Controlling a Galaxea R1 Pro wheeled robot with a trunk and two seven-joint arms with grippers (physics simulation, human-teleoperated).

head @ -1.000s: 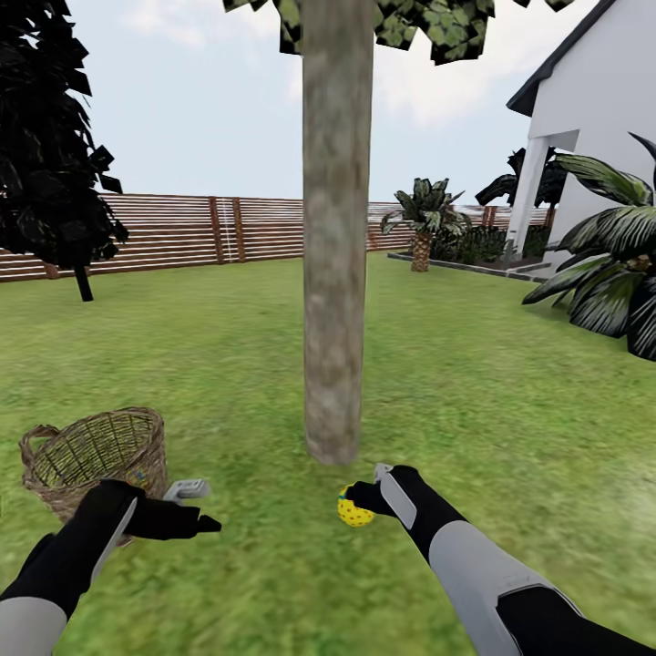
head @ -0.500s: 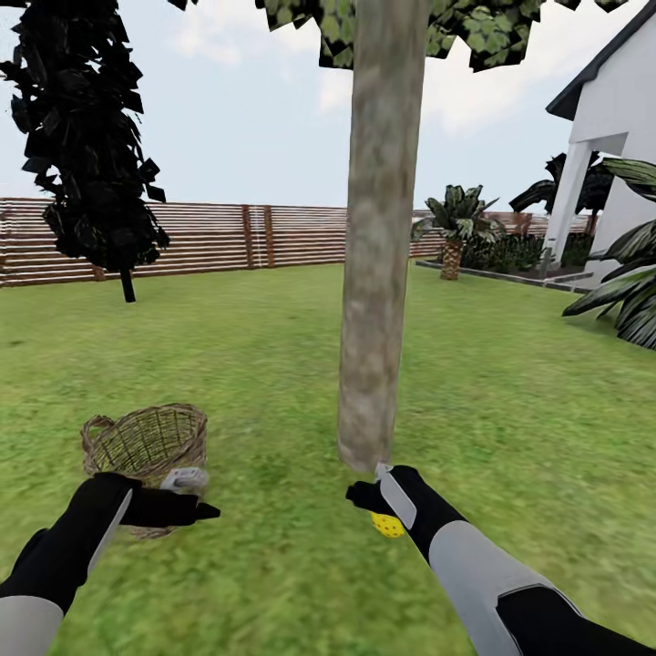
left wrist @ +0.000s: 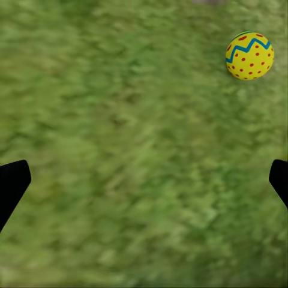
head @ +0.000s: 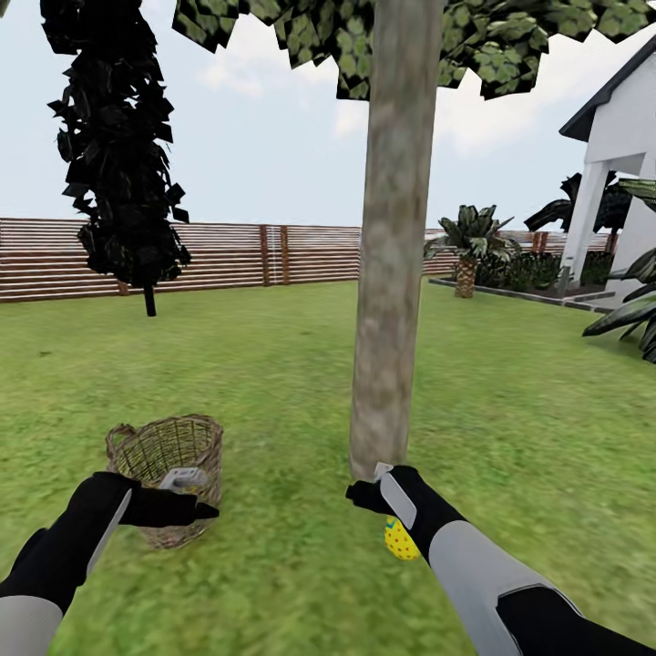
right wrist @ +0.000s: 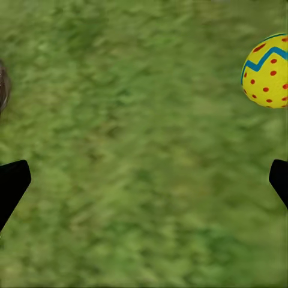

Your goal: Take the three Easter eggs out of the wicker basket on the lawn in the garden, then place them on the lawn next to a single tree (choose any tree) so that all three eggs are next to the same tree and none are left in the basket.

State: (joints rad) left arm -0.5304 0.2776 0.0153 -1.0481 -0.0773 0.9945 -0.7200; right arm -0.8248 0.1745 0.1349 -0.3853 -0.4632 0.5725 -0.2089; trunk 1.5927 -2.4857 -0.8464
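View has panned left over the last second, so tree (head: 394,237) and wicker basket (head: 169,474) slid right in frame; egg (head: 401,539) lies on the lawn (head: 273,383) lower centre by the trunk, both grippers spread empty, so one egg placed.

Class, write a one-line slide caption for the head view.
Egg on the lawn beside the tree, basket nearby, both arms out front.
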